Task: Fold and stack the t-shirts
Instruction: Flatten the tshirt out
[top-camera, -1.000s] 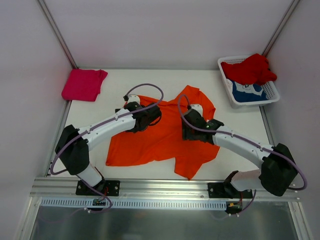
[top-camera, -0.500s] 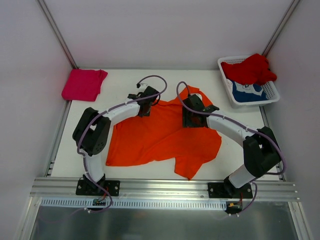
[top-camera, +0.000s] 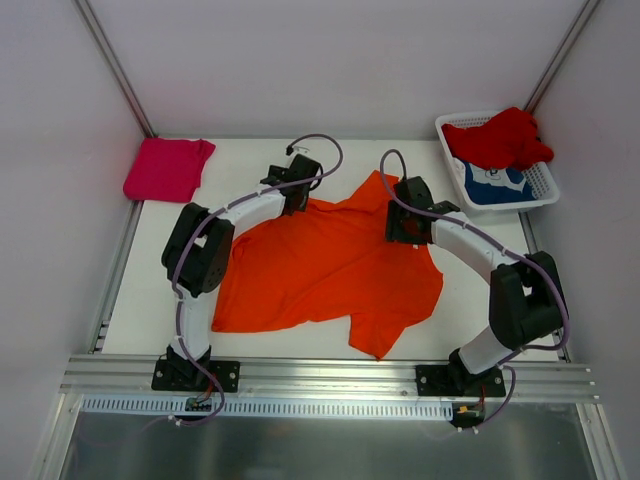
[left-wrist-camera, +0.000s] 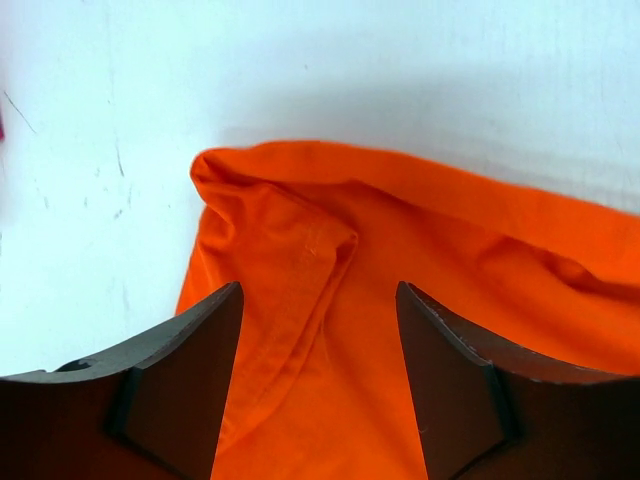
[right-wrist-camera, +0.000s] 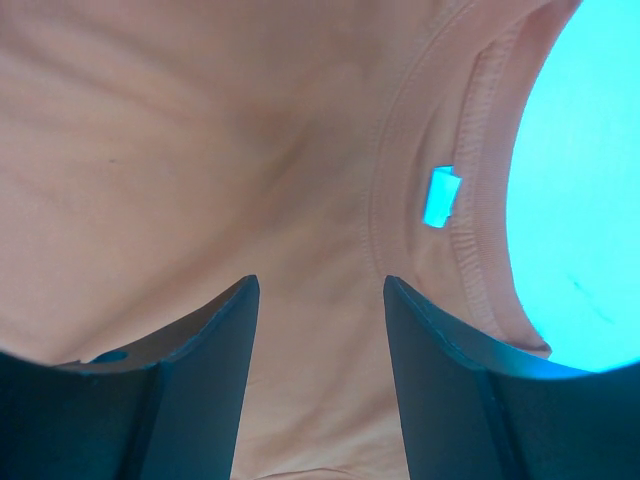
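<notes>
The orange t-shirt (left-wrist-camera: 430, 290) lies just beneath the left claw (left-wrist-camera: 320, 292).

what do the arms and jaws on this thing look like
Both the left arm and right arm have curved white links, chunky black joints and a thin purple cable looping alongside. The jaws are dark, flat, wedge-shaped plates.
</notes>
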